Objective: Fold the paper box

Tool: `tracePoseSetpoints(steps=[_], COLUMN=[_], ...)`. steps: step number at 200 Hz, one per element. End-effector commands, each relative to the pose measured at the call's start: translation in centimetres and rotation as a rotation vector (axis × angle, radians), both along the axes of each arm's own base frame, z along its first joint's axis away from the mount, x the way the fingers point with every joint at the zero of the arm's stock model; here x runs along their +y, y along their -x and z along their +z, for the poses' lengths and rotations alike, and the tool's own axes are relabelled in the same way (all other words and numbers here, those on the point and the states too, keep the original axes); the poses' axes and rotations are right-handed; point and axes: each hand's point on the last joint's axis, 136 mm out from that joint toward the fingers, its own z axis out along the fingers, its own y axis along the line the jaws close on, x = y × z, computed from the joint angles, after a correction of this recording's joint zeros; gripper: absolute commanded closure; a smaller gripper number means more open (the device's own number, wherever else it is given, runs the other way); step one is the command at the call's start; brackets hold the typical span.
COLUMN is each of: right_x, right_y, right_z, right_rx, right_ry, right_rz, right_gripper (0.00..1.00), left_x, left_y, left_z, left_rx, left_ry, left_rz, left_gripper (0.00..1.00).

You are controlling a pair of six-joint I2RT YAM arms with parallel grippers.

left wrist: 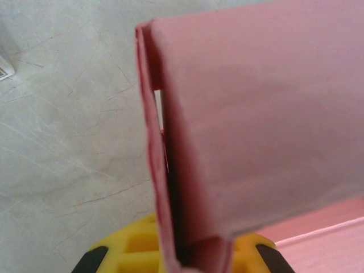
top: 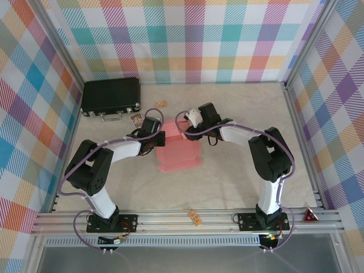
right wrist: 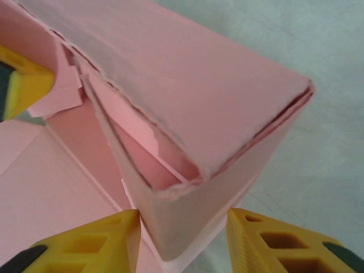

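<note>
Seen from above, the salmon-pink paper box (top: 181,154) lies partly folded near the middle of the pale counter (top: 239,176). Its flat panels spread toward 6 o'clock and a raised wall stands along its 12 o'clock edge. The left claw (top: 161,138) is at the box's 10 o'clock corner and the right claw (top: 187,132) at its 12 o'clock side, the two close together. A black hard case (top: 111,96) sits well apart in the counter's 10 o'clock corner, with a small card (top: 136,119) just beside it at its 5 o'clock and a small orange tag (top: 162,104) near by. From the left wrist, the paper box (left wrist: 256,114) rises as a doubled wall running from 6 to 12 o'clock. The left claw (left wrist: 196,259) is closed tight on the wall's lower end, its yellow fingers (left wrist: 133,253) pressed against the card on either side, and bare counter (left wrist: 68,142) lies at 9 o'clock. From the right wrist, a folded corner of the paper box (right wrist: 187,85) fills the frame from 11 to 3 o'clock, its open end showing inner flaps tucked within. The right claw (right wrist: 182,227) stands part-way apart astride that corner at 6 o'clock, yellow fingers (right wrist: 108,242) just beside the card. Whether they press it cannot be told.
</note>
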Motion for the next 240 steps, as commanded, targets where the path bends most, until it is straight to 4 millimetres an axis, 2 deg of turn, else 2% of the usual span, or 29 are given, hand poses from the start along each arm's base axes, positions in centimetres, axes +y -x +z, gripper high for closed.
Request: tracePoseSetpoints(steps=[1,45,156,240], right_x=[0.9,0.9,-0.3,-1.6], right_y=[-1.1,-2.1,-4.2,-4.8], right_z=[-0.4,-0.9,-2.3,-3.0], right_rx=[-0.072,-0.119,-0.196,-0.218], right_ry=[0.005,0.046,0.250,0.370], right_rz=[-0.037,-0.087,-0.229,-0.477], right_gripper=[0.60,0.71,0.83,0.93], left_x=[-1.5,-1.7,-2.8,-3.1], left_y=[0.2,0.3,0.7,0.6], left_z=[1.4,1.7,2.2,2.1], left_rx=[0.003,0.013,0.081,0.088], left_ry=[0.044,0.053,0.088,0.089], left_rz=[-0.055,-0.058,-0.025,-0.029], left_gripper=[1.00,1.00,1.00,1.00])
